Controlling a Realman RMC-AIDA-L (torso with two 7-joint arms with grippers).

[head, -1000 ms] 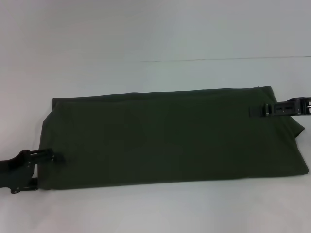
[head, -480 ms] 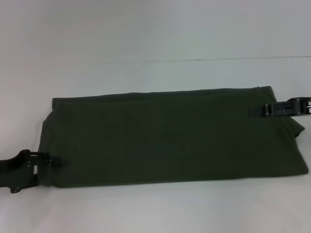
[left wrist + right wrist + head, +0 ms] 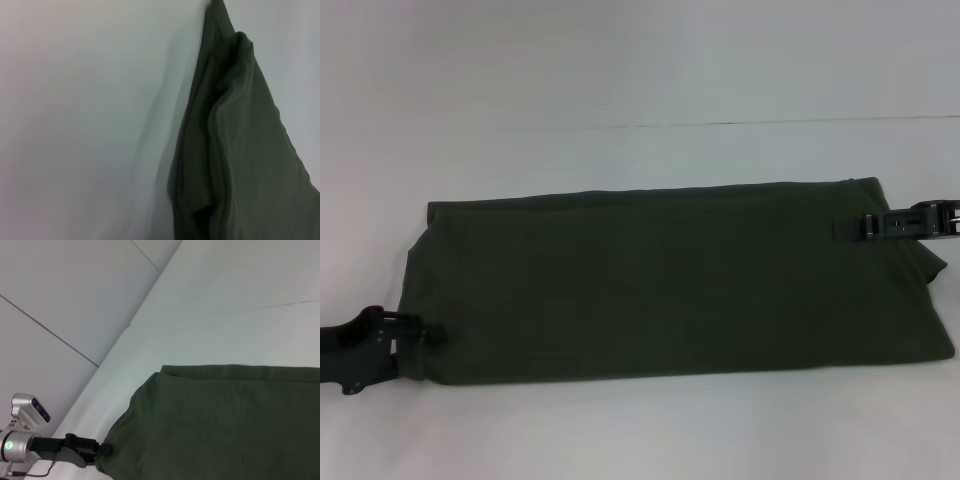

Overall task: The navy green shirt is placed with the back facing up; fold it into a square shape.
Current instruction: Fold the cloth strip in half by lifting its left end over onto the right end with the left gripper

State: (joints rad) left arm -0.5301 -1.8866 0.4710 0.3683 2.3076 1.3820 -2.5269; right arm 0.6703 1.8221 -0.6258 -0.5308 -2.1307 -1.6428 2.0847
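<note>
- Head view: the navy green shirt (image 3: pixel 670 285) lies flat on the white table (image 3: pixel 640 80), already folded into a long band that runs across the robot's front, its far edge slanting slightly from left to right.
- Head view: the left gripper (image 3: pixel 432 335) sits at the shirt's left end, near the front corner, its black fingertips touching the cloth edge. Whether it is pinching the fabric or merely resting against it cannot be told from here.
- Head view: the right gripper (image 3: pixel 842 229) reaches in from the right, lying over the shirt's right end close to the far edge. Its fingers are above the cloth; open or closed cannot be told.
- Head view: a loose flap of cloth hangs out at the shirt's right end, beneath the right arm.
- Left wrist view: a bunched, creased fold of the shirt (image 3: pixel 235 150) rises beside bare table (image 3: pixel 85 120). The arm's own fingers do not show.
- Right wrist view: the shirt (image 3: pixel 225 425) spreads smooth across the table (image 3: pixel 240 285), and the left gripper (image 3: pixel 102 449) appears at its distant end, touching the cloth's corner.
</note>
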